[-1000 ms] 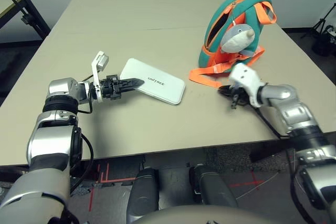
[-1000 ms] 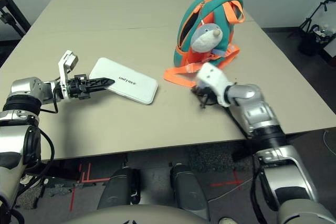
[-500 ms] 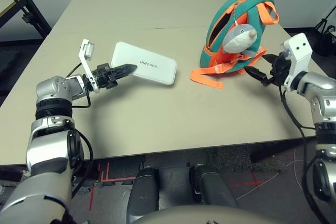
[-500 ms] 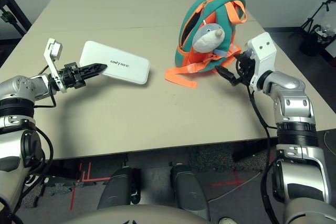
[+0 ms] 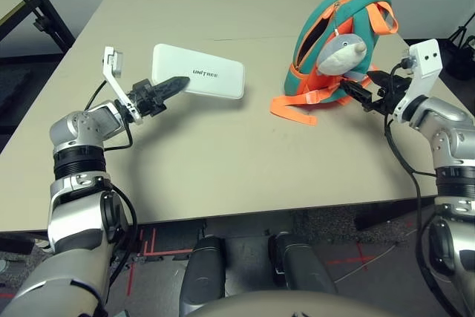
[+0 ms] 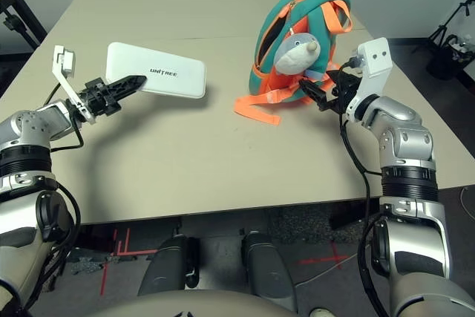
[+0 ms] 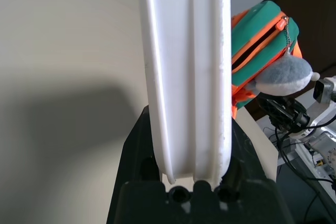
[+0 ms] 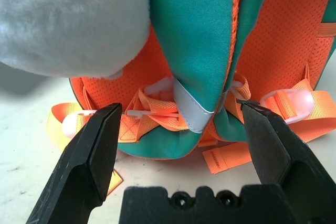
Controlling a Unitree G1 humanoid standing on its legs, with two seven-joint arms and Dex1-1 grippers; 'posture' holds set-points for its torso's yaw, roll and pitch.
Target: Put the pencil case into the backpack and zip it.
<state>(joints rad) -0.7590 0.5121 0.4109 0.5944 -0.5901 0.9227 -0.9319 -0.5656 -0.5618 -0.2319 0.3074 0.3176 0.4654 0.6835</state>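
Moved since a second ago: pencil case (image 5: 198, 81) lifted off the worktop (image 5: 223, 161), now carried clear of it with a shadow below; a second ago lying flat at about 6 o'clock of where it hangs now.
Also moved: right hand (image 5: 359, 94) swung up from the near worktop, at 6 o'clock of the backpack, to just beside the backpack's 4 o'clock flank; jaws gone from nearly closed to spread wide.
Meaning for the task: pick-up done, carry under way; insertion and zipping both still to do. Probably bracing or spreading the bag next, judged from the right hand's approach.
Pencil case place: in the air at 9 o'clock of the backpack (image 5: 334, 42), well apart from it, "UNITREE" lettering up, long axis pointing roughly toward the bag.
Backpack place: upright at the 2 o'clock part of the worktop, zip mouth gaping at its 10 o'clock side, plush animal (image 5: 340, 51) on the front, orange straps (image 5: 297, 109) trailing toward 7 o'clock.
Left hand (image 5: 172, 85): clamped on the near short end of the pencil case, case edge-on between the black fingers (image 7: 142, 150) in the wrist view.
Left arm pose: forearm reaching roughly level toward 2 o'clock, elbow low at the worktop's near edge.
Right hand state: fully apart, gripping nothing; both fingers (image 8: 94, 150) straddling the backpack's lower teal-and-orange seam without clear contact.
Right arm pose: forearm raised, aimed toward 10 o'clock at the bag's base.
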